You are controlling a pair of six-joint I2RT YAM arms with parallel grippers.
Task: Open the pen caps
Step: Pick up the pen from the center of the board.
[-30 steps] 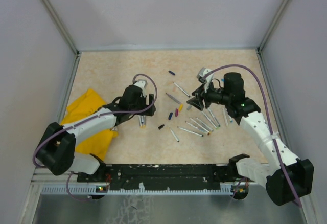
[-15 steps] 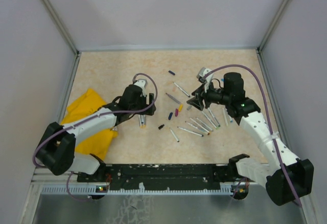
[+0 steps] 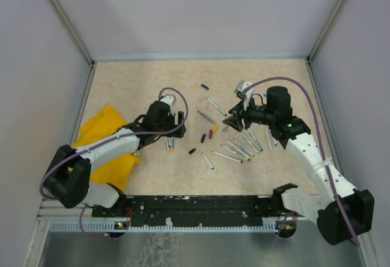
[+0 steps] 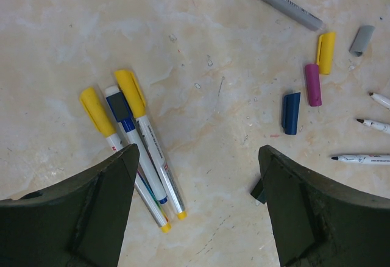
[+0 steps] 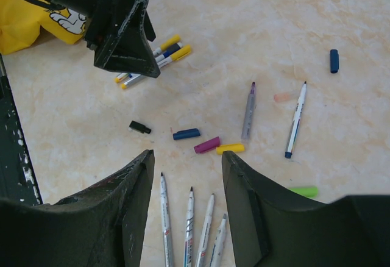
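From the overhead camera I see the left gripper (image 3: pixel 178 127) over the table (image 3: pixel 134 81), left of centre, with its jaws spread wide and nothing between them. Its wrist camera looks down past the two dark fingers (image 4: pixel 79 218) onto three capped pens (image 4: pixel 152 151) lying side by side on the surface, two with yellow caps and one with a dark blue cap. The middle of the leftmost one runs behind the left-hand finger in that view, and I cannot tell whether the two touch. Off to the right of them lie loose caps: a dark blue cap (image 4: pixel 290 113), a magenta cap (image 4: pixel 312 85), a yellow cap (image 4: pixel 326 52) and a grey cap (image 4: pixel 361 40), plus a black cap (image 4: pixel 258 191) half hidden by the other finger. A grey pen (image 4: pixel 277 0) with a bare purple tip lies beyond them. The right gripper (image 3: pixel 233 121) sits right of centre, pointing toward the left one, with its jaws about half apart and empty. Between its fingers (image 5: pixel 103 218) I see only the table below, where the tips of four uncapped white pens (image 5: pixel 189 224) fan out. A green cap (image 5: pixel 303 191) lies off to the right in that view, and a blue cap (image 5: pixel 334 61) lies alone, well apart from the rest. A yellow cloth (image 3: pixel 100 124) lies crumpled under the left arm.
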